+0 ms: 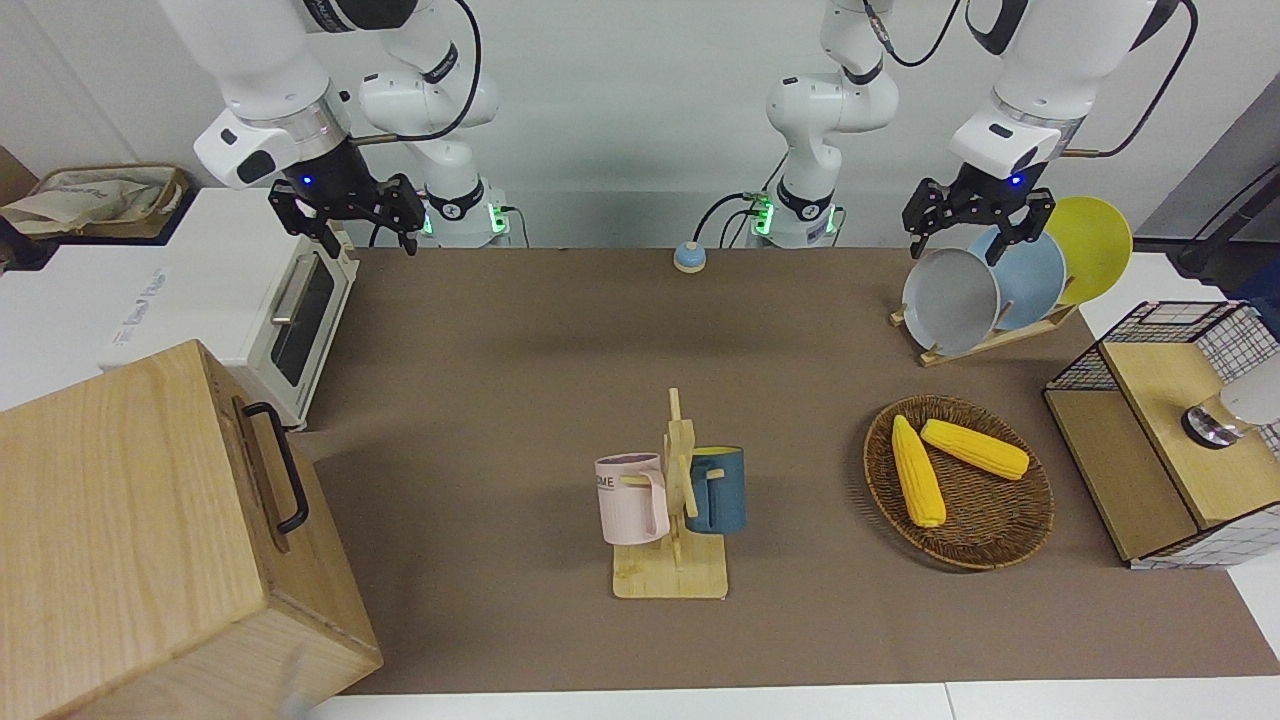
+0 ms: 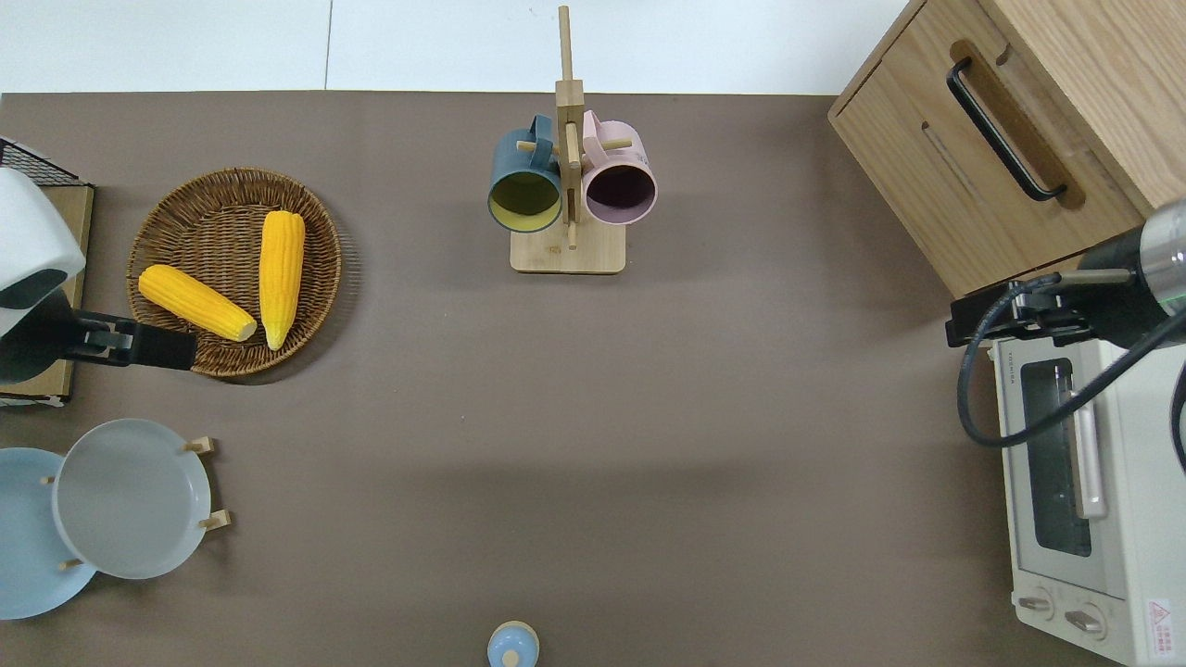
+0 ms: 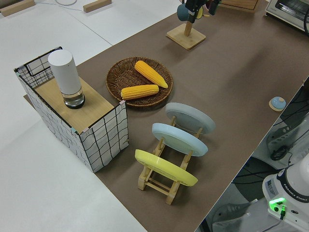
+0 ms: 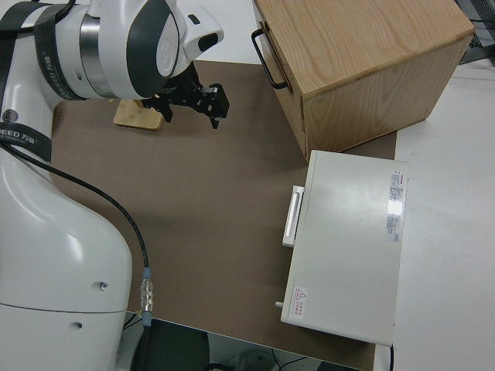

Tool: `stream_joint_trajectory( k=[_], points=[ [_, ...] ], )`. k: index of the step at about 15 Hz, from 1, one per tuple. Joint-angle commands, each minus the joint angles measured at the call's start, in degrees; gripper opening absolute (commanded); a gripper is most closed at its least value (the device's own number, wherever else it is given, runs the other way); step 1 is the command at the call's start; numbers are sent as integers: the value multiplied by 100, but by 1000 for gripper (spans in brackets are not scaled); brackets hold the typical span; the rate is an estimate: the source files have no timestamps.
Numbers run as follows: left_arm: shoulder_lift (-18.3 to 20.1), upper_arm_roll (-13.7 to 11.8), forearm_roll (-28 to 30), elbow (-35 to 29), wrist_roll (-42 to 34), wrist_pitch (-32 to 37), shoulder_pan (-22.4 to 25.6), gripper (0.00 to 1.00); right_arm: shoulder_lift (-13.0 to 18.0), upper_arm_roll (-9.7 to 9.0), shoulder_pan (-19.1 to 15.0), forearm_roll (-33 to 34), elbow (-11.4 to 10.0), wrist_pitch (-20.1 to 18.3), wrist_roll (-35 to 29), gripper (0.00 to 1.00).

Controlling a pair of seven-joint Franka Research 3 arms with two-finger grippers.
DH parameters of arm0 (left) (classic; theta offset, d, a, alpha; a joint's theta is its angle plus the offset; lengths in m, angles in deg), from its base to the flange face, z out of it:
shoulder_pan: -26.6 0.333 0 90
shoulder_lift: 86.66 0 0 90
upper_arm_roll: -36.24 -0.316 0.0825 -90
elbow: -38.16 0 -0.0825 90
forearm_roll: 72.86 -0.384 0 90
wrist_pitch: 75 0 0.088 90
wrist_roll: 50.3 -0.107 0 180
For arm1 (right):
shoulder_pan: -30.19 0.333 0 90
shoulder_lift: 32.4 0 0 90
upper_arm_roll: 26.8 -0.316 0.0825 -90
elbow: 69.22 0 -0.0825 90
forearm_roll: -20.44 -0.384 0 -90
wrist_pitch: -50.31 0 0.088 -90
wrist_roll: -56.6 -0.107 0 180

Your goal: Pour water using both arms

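- Wooden box (image 1: 130, 520) with a black handle fills the table corner at the right arm's end, farthest from the robots.
- White toaster oven (image 1: 290, 320) sits just beside the box, nearer to the robots, its glass door facing the brown mat (image 1: 500, 380).
- Right gripper (image 1: 350, 225) hangs in the air with its two fingers spread apart and nothing between them. From overhead it is over the edge of the mat where the box and the toaster oven meet.
- Wooden mug rack (image 1: 680, 480) stands mid-table. A pink mug (image 1: 630, 500) hangs on its side toward the right arm's end, and a dark blue mug (image 1: 718, 490) hangs on its opposite side.
- Small blue button (image 1: 689, 257) lies on the mat edge closest to the robots, between the two arm bases.
- Wicker basket (image 1: 1040, 500) holds two yellow corn cobs (image 1: 917, 470), which lie side by side.
- Left gripper (image 1: 975, 225) is also raised, with fingers apart and empty. From overhead it is over the basket's rim toward the left arm's end.
- Plate rack (image 1: 985, 340), nearer to the robots than the basket, holds a grey plate (image 1: 950, 300), a light blue plate (image 1: 1035, 280) and a yellow plate (image 1: 1095, 245) on edge.
- Wire-sided shelf (image 1: 1150, 320) stands at the left arm's end and carries a white cylinder (image 1: 1240, 405) on its wooden top.
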Motion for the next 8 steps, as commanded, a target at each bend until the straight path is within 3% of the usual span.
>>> stream_joint_trajectory(
  k=[1,8],
  points=[
    [26,11,2,-57,745,41,-20,995,81,-54,-76,-4,-67,47,138,985],
    [35,-7,2,-57,733,41,-3,995,81,-63,-23,-13,-67,47,138,985]
  ],
)
